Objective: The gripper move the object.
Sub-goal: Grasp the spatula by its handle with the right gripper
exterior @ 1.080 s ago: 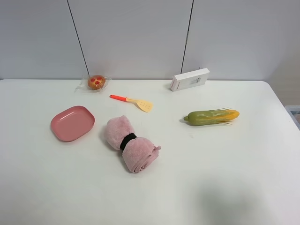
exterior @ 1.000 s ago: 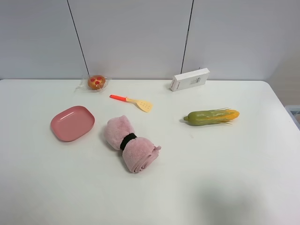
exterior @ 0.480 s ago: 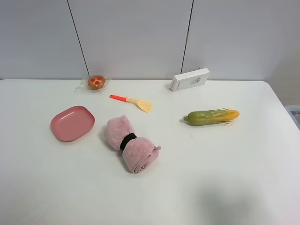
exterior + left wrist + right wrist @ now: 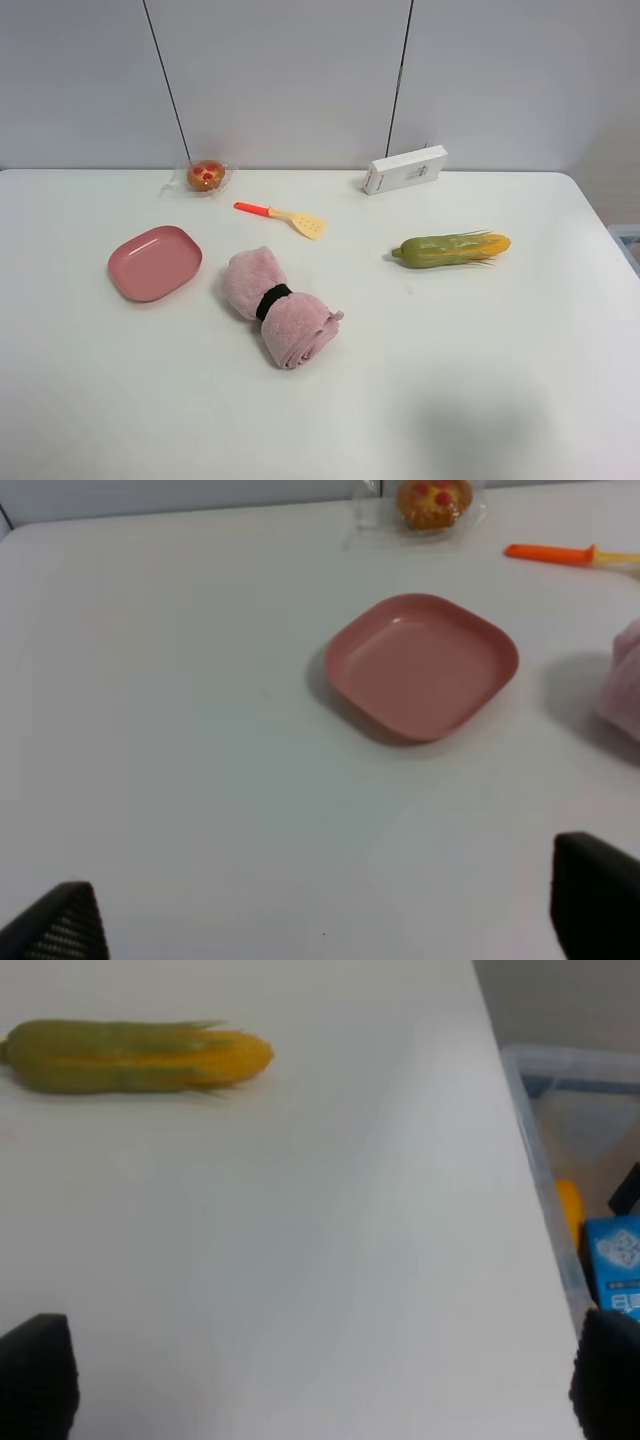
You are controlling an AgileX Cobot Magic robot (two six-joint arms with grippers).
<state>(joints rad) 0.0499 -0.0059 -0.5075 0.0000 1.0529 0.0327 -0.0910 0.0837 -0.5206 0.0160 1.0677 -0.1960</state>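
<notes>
The toy spatula (image 4: 281, 215), red-orange handle and pale yellow slotted blade, lies flat on the white table (image 4: 480, 350) at the back centre. Its handle shows in the left wrist view (image 4: 552, 553). Neither arm shows in the exterior high view. The left gripper (image 4: 320, 920) is open and empty above the table; only its two dark fingertips (image 4: 62, 920) show. The right gripper (image 4: 320, 1380) is open and empty over the table's right side, with its fingertips (image 4: 38, 1375) at the frame corners.
A pink plate (image 4: 155, 262) lies at the left, also in the left wrist view (image 4: 420, 665). A rolled pink towel (image 4: 278, 305) lies mid-table. A corn cob (image 4: 450, 248) lies at the right. A wrapped pastry (image 4: 206, 176) and a white box (image 4: 405, 168) sit at the back. A clear bin (image 4: 575, 1160) stands beyond the right edge.
</notes>
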